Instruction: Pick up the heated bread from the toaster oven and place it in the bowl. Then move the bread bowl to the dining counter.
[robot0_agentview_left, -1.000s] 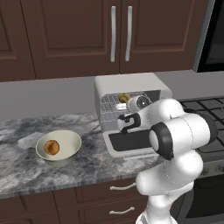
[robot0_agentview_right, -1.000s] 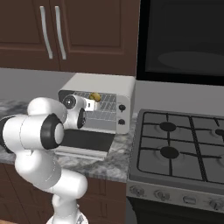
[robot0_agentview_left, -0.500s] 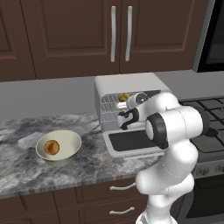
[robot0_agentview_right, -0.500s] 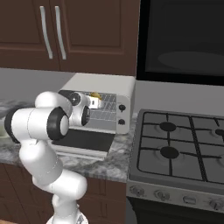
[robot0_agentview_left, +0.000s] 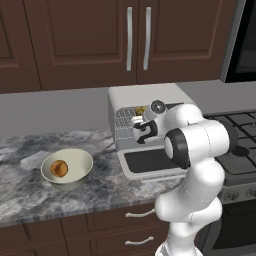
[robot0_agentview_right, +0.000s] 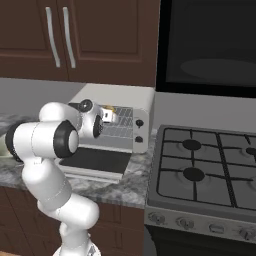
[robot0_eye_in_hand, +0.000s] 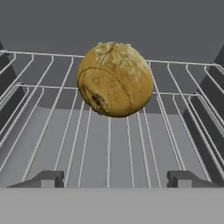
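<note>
Gripper (robot0_eye_in_hand: 113, 178) spread wide, holding nothing, inside the toaster oven (robot0_agentview_left: 145, 102); heated bread (robot0_eye_in_hand: 115, 79) sits on the wire rack (robot0_eye_in_hand: 52, 127) just beyond the fingertips. Risk: closing short could nudge the roll farther back.

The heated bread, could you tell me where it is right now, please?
The heated bread lies on the wire rack inside the toaster oven, centred ahead of the gripper in the hand view.
</note>
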